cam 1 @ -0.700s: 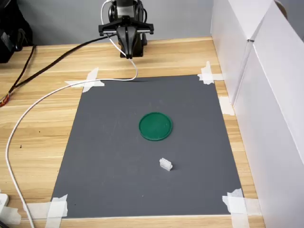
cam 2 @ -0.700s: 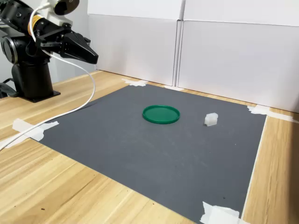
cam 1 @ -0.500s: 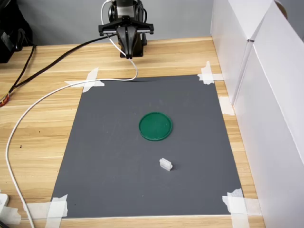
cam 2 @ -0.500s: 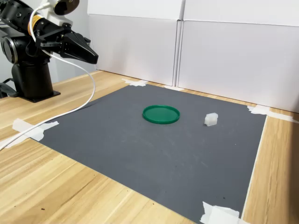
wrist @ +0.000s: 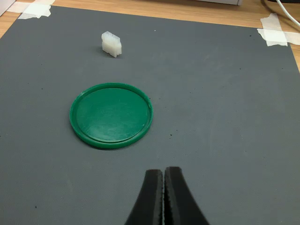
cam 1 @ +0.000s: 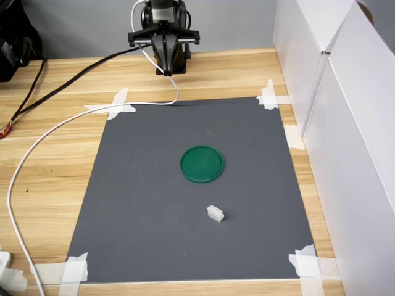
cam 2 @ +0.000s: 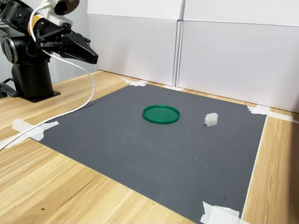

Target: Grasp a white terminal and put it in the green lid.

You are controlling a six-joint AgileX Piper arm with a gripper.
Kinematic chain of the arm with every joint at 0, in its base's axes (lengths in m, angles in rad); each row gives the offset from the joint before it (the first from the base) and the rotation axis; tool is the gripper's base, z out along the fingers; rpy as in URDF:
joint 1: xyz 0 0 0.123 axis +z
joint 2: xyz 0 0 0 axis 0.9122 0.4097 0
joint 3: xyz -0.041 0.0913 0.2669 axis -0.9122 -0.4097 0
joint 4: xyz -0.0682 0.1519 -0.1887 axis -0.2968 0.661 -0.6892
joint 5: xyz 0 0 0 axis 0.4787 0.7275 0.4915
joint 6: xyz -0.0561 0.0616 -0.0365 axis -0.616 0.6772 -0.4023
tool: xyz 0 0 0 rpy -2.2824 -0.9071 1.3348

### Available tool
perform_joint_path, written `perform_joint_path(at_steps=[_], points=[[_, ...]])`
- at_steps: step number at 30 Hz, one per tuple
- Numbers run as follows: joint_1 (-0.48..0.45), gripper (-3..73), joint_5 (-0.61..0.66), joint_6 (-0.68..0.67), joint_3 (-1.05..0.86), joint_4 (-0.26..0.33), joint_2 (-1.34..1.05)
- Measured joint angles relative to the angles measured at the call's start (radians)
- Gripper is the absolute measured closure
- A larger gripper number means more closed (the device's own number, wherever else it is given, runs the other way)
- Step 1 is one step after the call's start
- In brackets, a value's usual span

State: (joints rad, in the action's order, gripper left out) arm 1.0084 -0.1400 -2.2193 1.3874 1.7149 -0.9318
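The gripper [wrist: 163, 187] hangs in the air above the wooden table [cam 1: 55, 160], over the edge of the dark grey mat [cam 1: 154, 185] nearest the arm's black base [cam 2: 29, 79]. Its two black jaws are pressed together, with no gap between them, and they hold nothing. In the first exterior view the gripper [cam 1: 166, 71] is at the 12 o'clock side of the mat; in the second exterior view it [cam 2: 93, 58] is at about 10 o'clock.

The green lid [cam 1: 202, 164] lies flat near the middle of the mat, with its rim up and its inside bare. The white terminal [cam 1: 215, 213] stands on the mat outside the lid, near it but not touching. In the first exterior view it is at about 5 o'clock from the lid. In the second exterior view the terminal [cam 2: 211, 119] is at about 3 o'clock from the lid [cam 2: 161, 114]. In the wrist view the lid [wrist: 111, 115] is in front of the closed jaws, and the terminal [wrist: 111, 44] lies beyond it, well apart from the gripper.

White tape pieces [cam 1: 117, 103] fix the corners of the mat. A white cable [cam 1: 37, 148] runs from the arm over the table. White panels [cam 2: 224, 51] stand along one side of the table.
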Motion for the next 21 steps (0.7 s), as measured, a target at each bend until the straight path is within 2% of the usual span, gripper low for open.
perform_joint_path(at_steps=[14,21], points=[[0.0,71.0,0.004,0.0,0.001,0.0,0.007],[0.0,71.0,0.053,0.0,0.076,-0.003,0.141]])
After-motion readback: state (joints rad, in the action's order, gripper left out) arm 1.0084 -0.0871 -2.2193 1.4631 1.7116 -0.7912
